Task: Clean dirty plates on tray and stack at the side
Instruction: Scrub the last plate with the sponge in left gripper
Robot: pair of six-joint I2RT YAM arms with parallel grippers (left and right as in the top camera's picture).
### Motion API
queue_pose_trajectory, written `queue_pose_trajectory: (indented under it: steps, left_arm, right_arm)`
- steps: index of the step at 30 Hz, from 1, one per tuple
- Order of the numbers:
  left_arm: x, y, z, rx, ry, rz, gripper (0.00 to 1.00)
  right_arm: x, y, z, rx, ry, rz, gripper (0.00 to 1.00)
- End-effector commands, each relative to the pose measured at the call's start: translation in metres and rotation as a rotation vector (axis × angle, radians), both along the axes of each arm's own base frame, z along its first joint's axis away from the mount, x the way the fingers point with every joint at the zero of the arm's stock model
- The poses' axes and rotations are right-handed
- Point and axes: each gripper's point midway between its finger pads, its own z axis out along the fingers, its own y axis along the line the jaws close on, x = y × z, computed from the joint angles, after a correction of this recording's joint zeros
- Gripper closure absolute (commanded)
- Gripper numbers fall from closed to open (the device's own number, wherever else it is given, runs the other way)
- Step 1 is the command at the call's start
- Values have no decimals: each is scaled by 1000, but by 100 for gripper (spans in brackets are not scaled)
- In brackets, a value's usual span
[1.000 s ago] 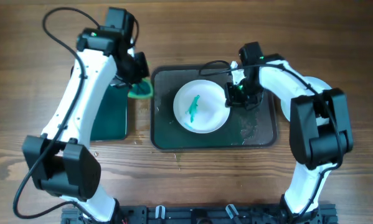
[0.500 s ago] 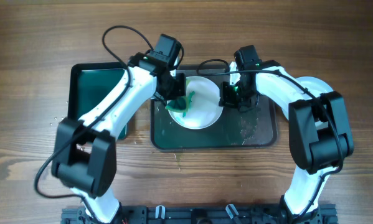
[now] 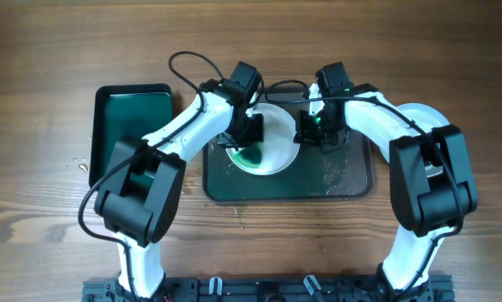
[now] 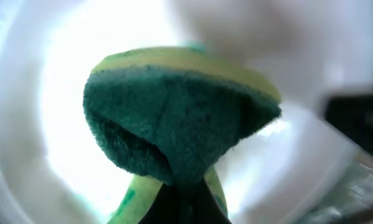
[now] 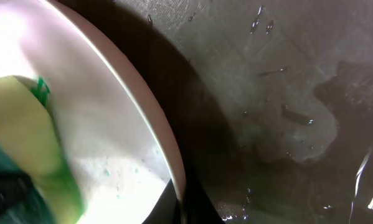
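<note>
One white plate (image 3: 281, 144) lies in the dark grey tray (image 3: 344, 174), toward its upper left. My left gripper (image 3: 251, 138) is shut on a green and yellow sponge (image 3: 247, 157) that presses on the plate's left half. In the left wrist view the sponge (image 4: 174, 118) fills the middle against the bright plate (image 4: 43, 124), and my gripper (image 4: 185, 208) pinches its lower end. My right gripper (image 3: 311, 132) is shut on the plate's right rim. The right wrist view shows the rim (image 5: 142, 106) running into my gripper (image 5: 184, 208), with the sponge (image 5: 21, 143) at the far left.
A smaller dark green tray (image 3: 133, 117) stands to the left of the grey one. The grey tray's floor (image 5: 286, 93) is wet, with puddles and droplets right of the plate. Wooden tabletop (image 3: 452, 67) surrounds both trays.
My left arm swung right from the green tray and brought the sponge onto the plate, where the green smear is now covered and smudged. The right gripper shifted the plate slightly up and left.
</note>
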Motion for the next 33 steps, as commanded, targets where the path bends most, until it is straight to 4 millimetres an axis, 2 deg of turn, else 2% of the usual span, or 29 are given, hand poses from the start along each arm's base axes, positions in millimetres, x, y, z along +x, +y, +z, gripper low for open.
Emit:
queue_pose_trajectory:
  steps: [1,4,6,8,11,13,17,23,25,27,31,33]
  left_arm:
    - [-25,-56,13,-282,76,-164,96]
    - [-9,-57,14,-291,14,-153,96]
    - [6,-50,12,-260,-36,-126,96]
    - [20,-34,6,-179,-75,-56,96]
    - [42,4,-5,8,-151,48,96]
    - [49,27,-9,124,-186,97,96]
    - [50,59,-11,289,-209,123,96]
    - [23,75,-15,389,-122,92,96]
    - [13,73,-16,389,-85,68,96]
    - [-3,57,-17,318,-24,-21,96]
    - [-37,-6,-7,-31,83,-263,96]
    - [-41,-30,3,-168,81,-317,96]
  right_arm:
    - [-21,-7,-28,-58,77,-4,96]
    - [-21,-7,-28,-58,78,-1,96]
    - [-21,-7,-28,-59,78,-1,96]
    - [-21,-7,-28,-59,78,-1,96]
    - [-21,-7,-28,-59,78,-1,96]
    - [-21,-7,-28,-59,78,-1,96]
    - [-22,-7,-28,-59,78,-1,96]
    - [-22,-7,-28,-59,78,-1,96]
    - [-22,-7,-28,-59,79,-2,96]
    - [-22,-7,-28,-59,78,-1,96]
    - [-21,-7,-28,-58,79,-4,96]
    - [-21,-6,-28,-54,79,-4,96]
